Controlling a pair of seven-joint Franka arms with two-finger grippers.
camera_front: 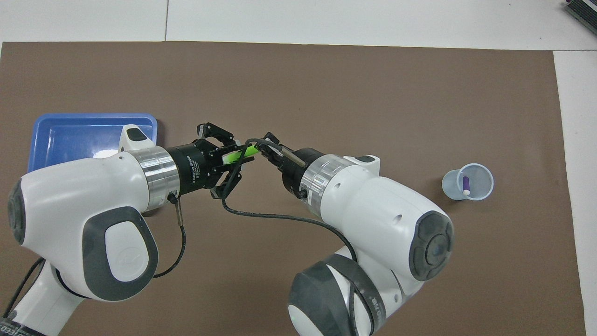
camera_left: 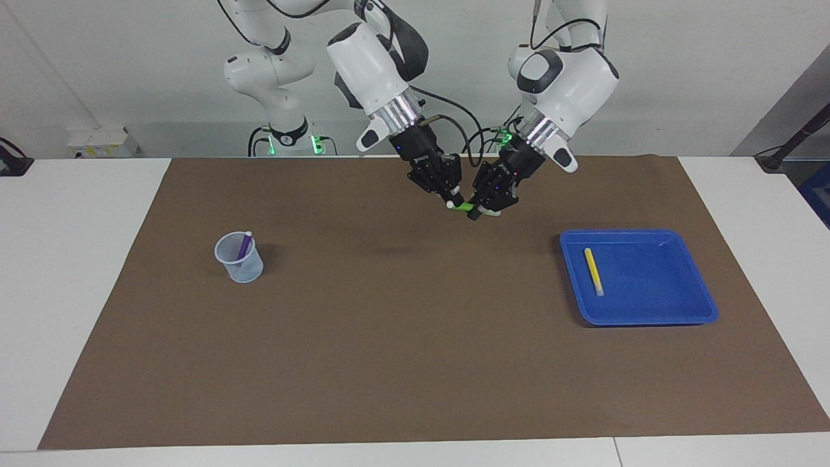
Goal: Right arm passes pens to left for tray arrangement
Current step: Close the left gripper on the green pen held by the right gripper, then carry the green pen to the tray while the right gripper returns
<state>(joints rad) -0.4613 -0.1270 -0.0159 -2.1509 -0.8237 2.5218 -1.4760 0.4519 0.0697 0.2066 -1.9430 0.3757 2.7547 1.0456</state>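
Both grippers meet in the air over the middle of the brown mat, at the robots' end. A green pen [camera_left: 463, 207] [camera_front: 242, 153] spans the gap between them. My right gripper [camera_left: 452, 200] [camera_front: 261, 148] is shut on one end of it. The left gripper [camera_left: 478, 211] [camera_front: 235, 157] is shut on the other end. The blue tray [camera_left: 648, 275] [camera_front: 70, 135] lies toward the left arm's end of the table, with a yellow pen [camera_left: 593, 270] lying in it. In the overhead view the left arm hides that pen. A purple pen [camera_left: 244, 246] [camera_front: 465, 185] stands in a cup.
The small translucent cup [camera_left: 241, 267] [camera_front: 450, 184] stands toward the right arm's end of the table. A brown mat [camera_left: 402, 337] covers most of the white table. A black cable [camera_front: 261, 214] loops from the right wrist below the grippers.
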